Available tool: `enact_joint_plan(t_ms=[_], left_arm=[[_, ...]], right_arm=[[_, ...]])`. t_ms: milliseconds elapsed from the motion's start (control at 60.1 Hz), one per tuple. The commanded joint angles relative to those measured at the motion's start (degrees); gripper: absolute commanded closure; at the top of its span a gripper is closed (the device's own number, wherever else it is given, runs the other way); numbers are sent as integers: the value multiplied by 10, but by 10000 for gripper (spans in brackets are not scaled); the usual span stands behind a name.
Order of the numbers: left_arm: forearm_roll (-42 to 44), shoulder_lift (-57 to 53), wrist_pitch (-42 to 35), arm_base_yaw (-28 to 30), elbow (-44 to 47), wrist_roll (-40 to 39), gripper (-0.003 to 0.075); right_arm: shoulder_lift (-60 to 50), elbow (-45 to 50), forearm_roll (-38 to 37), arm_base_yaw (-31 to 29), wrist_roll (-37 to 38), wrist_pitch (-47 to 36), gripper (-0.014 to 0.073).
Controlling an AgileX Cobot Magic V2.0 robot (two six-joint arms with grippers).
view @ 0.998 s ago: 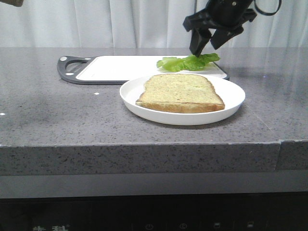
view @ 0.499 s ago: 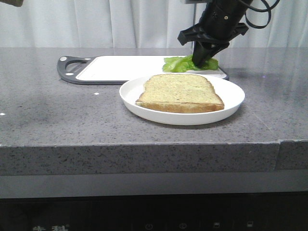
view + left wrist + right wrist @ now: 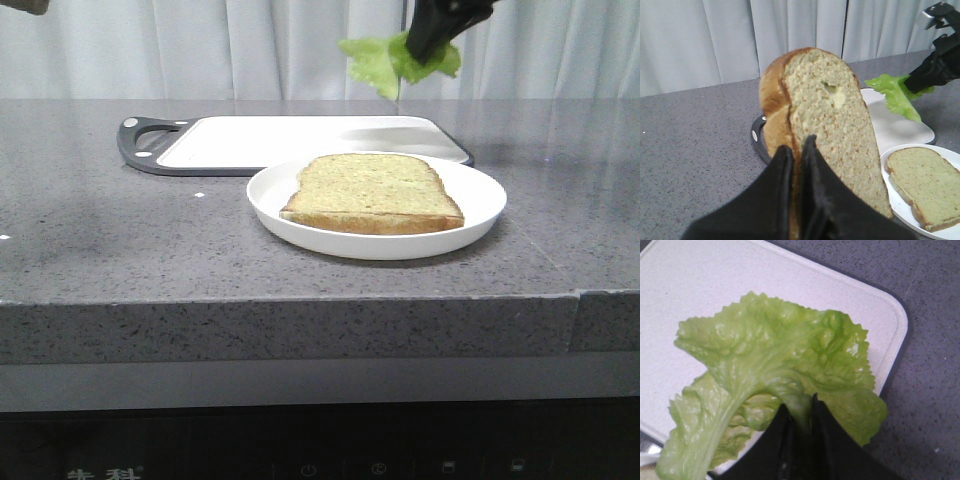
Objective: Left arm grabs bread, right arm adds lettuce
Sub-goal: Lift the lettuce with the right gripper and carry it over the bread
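Front view shows the change: half a second ago the right gripper [image 3: 432, 35] was down at the far right corner of the cutting board [image 3: 290, 140], on the lettuce [image 3: 395, 58]. Now it is high above that corner, and the lettuce hangs from it in the air, clear of the board. The plate [image 3: 480, 215] and the thin slice [image 3: 372, 192] on it are in the same place as before.

The right arm is cut off by the upper edge in the front view; only the tip of the gripper shows. The left gripper [image 3: 797, 155] does not appear in the front view. In the left wrist view its two fingers [image 3: 775, 200] are closed on the lower edge of the bread [image 3: 830, 130], which stands upright above the table, on the left side. In the right wrist view the fingers [image 3: 780, 450] are closed on the stem of the leaf.

I count two slices of bread, one lettuce leaf, one plate, one cutting board.
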Motion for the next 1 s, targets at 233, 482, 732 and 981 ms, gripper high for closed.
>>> enact_joint_plan(t_ms=[233,482,732,981], left_arm=[[7,-2,-37,1,-15,-7,741],[2,-2,-37,1,-15,-7,741],[1,-2,-37,1,-15,-7,741],[0,-2,-37,1,-15,-7,741]], right_arm=[[-198,213,12,74,-23,-81,519],[-207,294,33,106,-23,-115,519],[-201,300,33,106,-23,-96,518],[-194,300,33,106,-23,-68,438]])
